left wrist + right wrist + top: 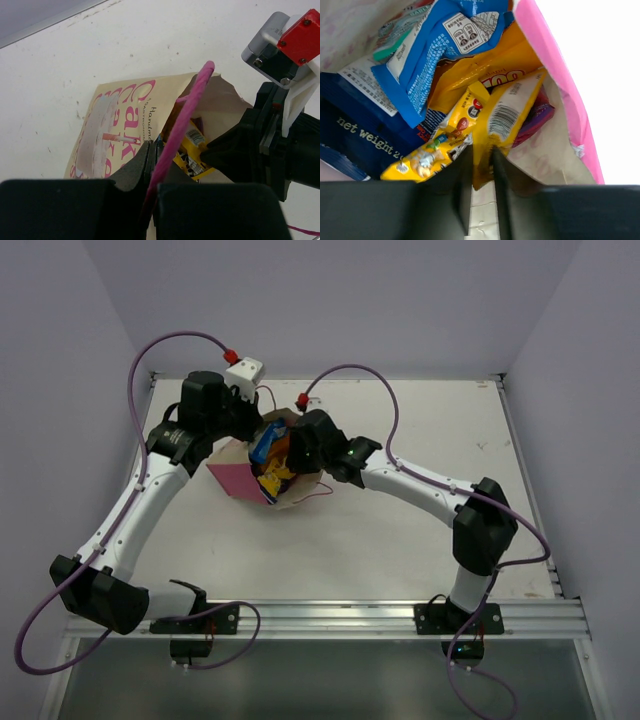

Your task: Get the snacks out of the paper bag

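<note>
Right wrist: right gripper (481, 167) pinches yellow packet (507, 115) inside paper bag (562, 107); left gripper (152, 175) clamps pink handle (190, 107). Withdraw slowly toward right edge.

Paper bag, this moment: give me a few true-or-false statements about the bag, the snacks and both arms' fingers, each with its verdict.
1. The right fingers are shut on a yellow packet inside the paper bag. True.
2. The left fingers hold nothing. False: they pinch the pink handle at the bag's rim.
3. The bag is empty. False: several packets show inside it.
4. A blue packet lies in the bag next to the yellow ones. True.
</note>
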You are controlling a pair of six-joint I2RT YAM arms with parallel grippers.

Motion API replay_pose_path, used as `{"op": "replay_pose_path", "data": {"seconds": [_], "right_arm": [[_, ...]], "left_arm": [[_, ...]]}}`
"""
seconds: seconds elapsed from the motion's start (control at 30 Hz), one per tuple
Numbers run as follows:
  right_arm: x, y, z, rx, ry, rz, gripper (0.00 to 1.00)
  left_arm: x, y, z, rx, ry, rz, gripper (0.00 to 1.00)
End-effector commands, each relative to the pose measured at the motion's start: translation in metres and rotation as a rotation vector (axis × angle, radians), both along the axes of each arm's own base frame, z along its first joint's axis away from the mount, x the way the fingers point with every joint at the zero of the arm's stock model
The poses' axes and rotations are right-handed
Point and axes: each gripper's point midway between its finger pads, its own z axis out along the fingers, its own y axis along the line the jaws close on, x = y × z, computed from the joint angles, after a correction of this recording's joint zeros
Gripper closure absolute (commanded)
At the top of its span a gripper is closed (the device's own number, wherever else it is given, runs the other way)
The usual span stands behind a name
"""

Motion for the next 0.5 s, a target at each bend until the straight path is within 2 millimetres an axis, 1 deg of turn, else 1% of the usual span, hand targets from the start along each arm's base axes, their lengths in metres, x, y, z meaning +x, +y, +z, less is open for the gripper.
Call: {"op": "replay_pose_path", "data": {"seconds": [0.0, 0.03, 0.07, 0.13, 0.2, 0.3, 0.33, 0.43, 0.47], "right_arm": [[-0.001, 0.003, 0.003, 0.016, 0.013, -0.023, 0.82], [-0.001, 0.002, 0.001, 0.013, 0.013, -0.025, 0.93], [-0.001, 0.001, 0.0, 0.008, 0.013, -0.025, 0.98], [-0.003, -0.001, 0.003, 0.012, 0.008, -0.024, 1.0], [-0.004, -0.002, 0.011, 0.023, -0.011, -0.014, 1.0], [-0.011, -0.007, 0.053, 0.088, -0.086, 0.018, 1.0], [-0.017, -0.012, 0.08, 0.131, -0.125, 0.034, 1.0], [-0.024, -0.024, 0.127, 0.181, -0.222, 0.073, 1.0], [-0.031, -0.035, 0.154, 0.206, -0.278, 0.083, 1.0]], "left_arm": [[0.001, -0.006, 0.02, -0.051, -0.062, -0.001, 1.0], [0.001, -0.006, 0.02, -0.052, -0.061, 0.0, 1.0], [0.001, -0.005, 0.02, -0.052, -0.059, 0.002, 1.0], [0.0, -0.006, 0.018, -0.053, -0.055, 0.0, 1.0], [0.0, -0.006, 0.016, -0.052, -0.049, 0.001, 1.0], [0.0, -0.004, 0.015, -0.048, -0.048, 0.011, 1.0], [0.001, -0.003, 0.015, -0.046, -0.049, 0.017, 1.0], [0.003, 0.0, 0.012, -0.036, -0.045, 0.035, 1.0], [0.003, 0.0, 0.012, -0.035, -0.045, 0.037, 1.0]]}}
